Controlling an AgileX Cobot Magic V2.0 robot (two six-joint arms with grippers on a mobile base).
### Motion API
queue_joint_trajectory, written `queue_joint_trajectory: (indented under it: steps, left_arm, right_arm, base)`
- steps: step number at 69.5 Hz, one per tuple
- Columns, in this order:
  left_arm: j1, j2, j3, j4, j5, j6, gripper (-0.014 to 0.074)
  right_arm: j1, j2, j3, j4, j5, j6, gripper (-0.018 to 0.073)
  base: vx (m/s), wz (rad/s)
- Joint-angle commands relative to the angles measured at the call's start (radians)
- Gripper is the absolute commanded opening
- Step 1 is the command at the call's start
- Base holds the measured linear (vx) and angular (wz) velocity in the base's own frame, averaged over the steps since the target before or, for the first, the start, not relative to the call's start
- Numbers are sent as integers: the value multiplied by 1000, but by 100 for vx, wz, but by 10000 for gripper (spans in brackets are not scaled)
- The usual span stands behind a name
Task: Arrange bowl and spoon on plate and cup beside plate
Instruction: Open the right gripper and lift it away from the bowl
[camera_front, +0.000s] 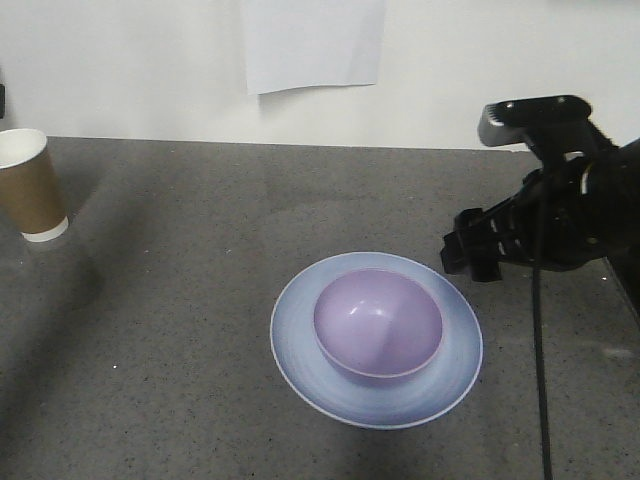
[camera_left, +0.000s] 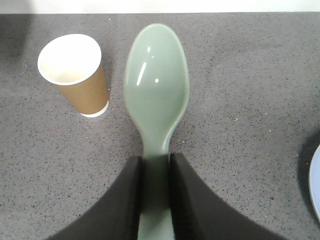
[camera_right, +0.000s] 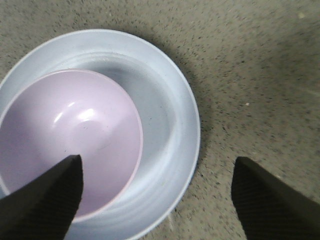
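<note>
The lavender bowl (camera_front: 378, 323) sits inside the pale blue plate (camera_front: 295, 340) at the table's middle; both show in the right wrist view too, bowl (camera_right: 65, 140) on plate (camera_right: 165, 125). My right gripper (camera_front: 470, 255) hovers open just right of the plate, fingers spread wide (camera_right: 157, 162) over the plate's right rim. In the left wrist view my left gripper (camera_left: 156, 165) is shut on the handle of the mint-green spoon (camera_left: 156, 90), held above the table. The brown paper cup (camera_left: 75, 75) stands upright to the spoon's left, and at the far left edge (camera_front: 28, 185) in the front view.
The grey speckled table (camera_front: 180, 300) ends at a white wall (camera_front: 130, 70) with a sheet of paper (camera_front: 313, 42) hanging on it. The plate's edge (camera_left: 316, 185) peeks in at the right of the left wrist view.
</note>
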Motion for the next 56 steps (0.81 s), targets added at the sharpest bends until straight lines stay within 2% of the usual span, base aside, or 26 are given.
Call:
queue_joint_trajectory:
  steps: [1,23,56]
  left_arm:
    - [-6,-21,-23,9,-54,-4,-6]
    - [-6,-21,-23,9,-54,-4,-6]
    - [-6,-21,-23,9,-54,-4,-6]
  right_arm:
    - [-1,-100,-24,-23,-8,7,578]
    - [-1,-263,-24,-43,28,12,578]
    - [-1,-273,-24,-40,28,11,577]
  base:
    - [0,0]
    - [0,0]
    - [0,0]
